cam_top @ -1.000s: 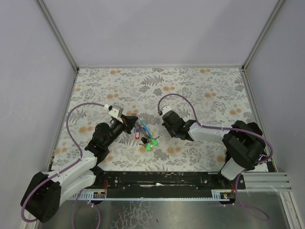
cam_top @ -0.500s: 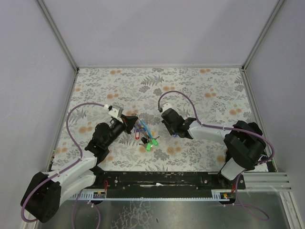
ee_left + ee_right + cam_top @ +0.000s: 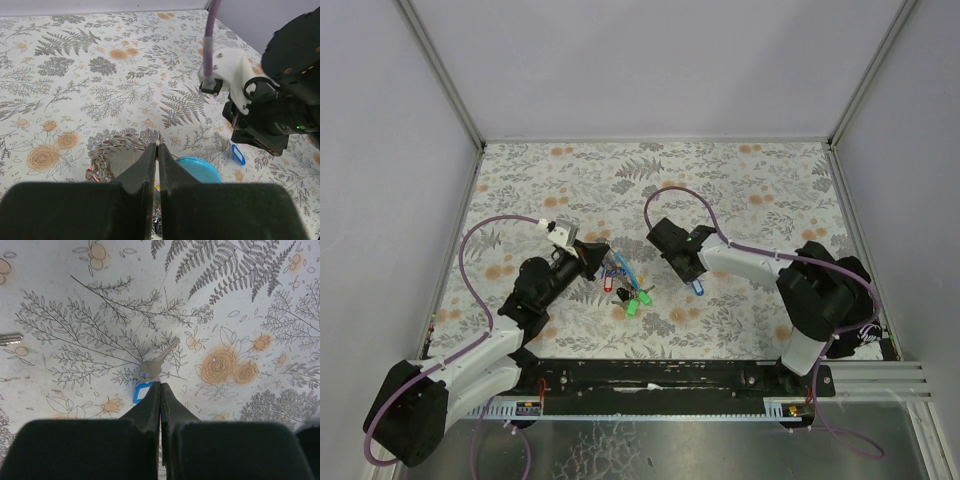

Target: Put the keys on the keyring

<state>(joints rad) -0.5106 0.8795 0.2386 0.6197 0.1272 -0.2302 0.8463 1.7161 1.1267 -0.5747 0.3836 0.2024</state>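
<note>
Clamping left gripper [image 3: 155, 150]: your jaws pinch the keyring [image 3: 125, 142].
Right gripper [image 3: 160, 386]: pressed together, blue-tagged key [image 3: 152, 369] at tips; grasp unclear.
Keys [image 3: 638, 301]: heap at keyring's 5 o'clock.

A white tabletop [image 3: 740, 190] bears grey ferns and orange blossoms. Keys [image 3: 638, 300] wear green and red caps. The keyring [image 3: 197, 169] has a light-blue strap beside black left fingers [image 3: 142, 172]; a silver, blue-tagged key [image 3: 156, 362] lies beyond black right fingers [image 3: 147, 412].

Bright, even, diffuse light casts faint soft shadows; wrist views blur along the bottom.
</note>
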